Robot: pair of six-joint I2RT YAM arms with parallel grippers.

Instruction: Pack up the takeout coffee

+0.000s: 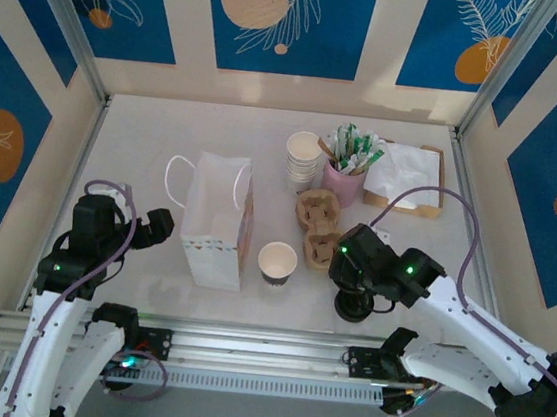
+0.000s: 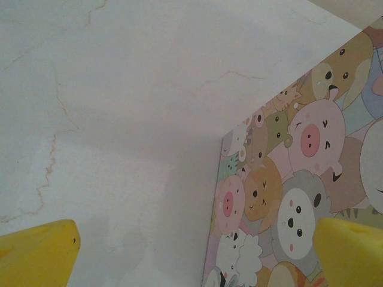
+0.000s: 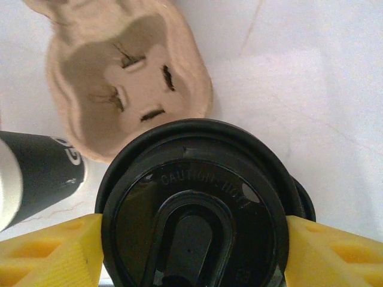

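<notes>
**White table (image 1: 144,153), lid not in hand, cup waiting**

Blue leaf-pattern panels wall in the table on three sides. The paper bag (image 1: 218,224) stands upright left of centre. The open cup (image 1: 278,261) stands just to its right, near the front edge. Farther back are a stack of spare cups (image 1: 302,159), a pink pot of sachets (image 1: 344,181) and napkins on a wooden tray (image 1: 430,208). One two-cup cardboard carrier lies between that group and the right gripper (image 1: 354,270).

In the right wrist view the yellow fingers (image 3: 48,254) flank a black lid (image 3: 194,203), but the right gripper is not closed on it. A second dark rim peeks out under its right edge, probably another lid nested below. Whether the lid is off the table yet I cannot tell.

The left gripper (image 2: 194,263) hangs released beside the bag's left face, its tips wide apart with nothing between them.

The step in hand looks like reaching for the cardboard carrier; capping the cup can follow. To cap it well, grip a lid, lift straight up and check that only one lid comes away. Then carry it level to the left over the cup, centre it on the rim and press down evenly. A tilted lid will likely seat on one side only or tip the light cup.
</notes>
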